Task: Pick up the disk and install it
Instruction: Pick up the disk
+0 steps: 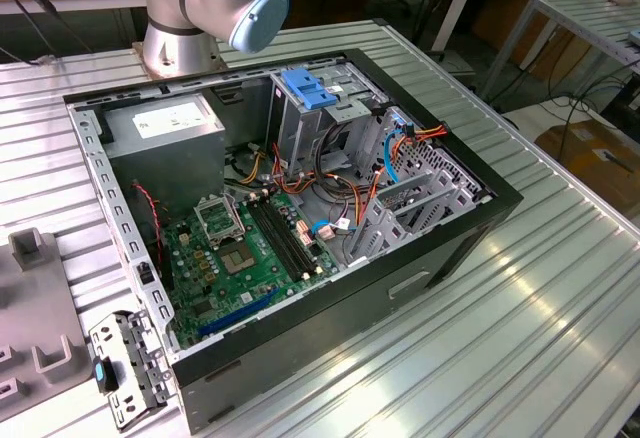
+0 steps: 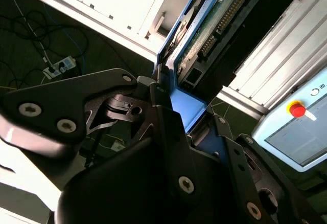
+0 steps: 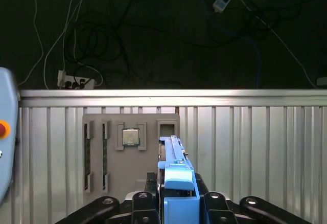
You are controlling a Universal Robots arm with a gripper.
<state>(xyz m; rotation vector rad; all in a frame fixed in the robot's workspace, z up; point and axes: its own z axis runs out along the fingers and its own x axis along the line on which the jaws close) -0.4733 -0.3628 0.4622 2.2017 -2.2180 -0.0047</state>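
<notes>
The disk (image 2: 217, 22) stands on edge between my gripper's black fingers (image 2: 153, 93) in the second wrist view, its green circuit-board side and blue side rail showing. In the first wrist view the disk's blue rail (image 3: 176, 170) rises from my gripper (image 3: 176, 196), which is shut on it above the ribbed metal table. The exterior view shows the open computer case (image 1: 420, 268) with the tall grey drive cage (image 1: 300, 118) under its light-blue cap; the arm's base (image 1: 180, 28) stands behind the case.
A grey fixture plate (image 3: 97, 157) carrying a square chip (image 3: 131, 137) lies on the table under the gripper. A pendant with a red button (image 2: 297, 109) sits nearby. Inside the case are the grey power supply box (image 1: 165, 123), green motherboard (image 1: 240, 258) and orange cables (image 1: 350, 183).
</notes>
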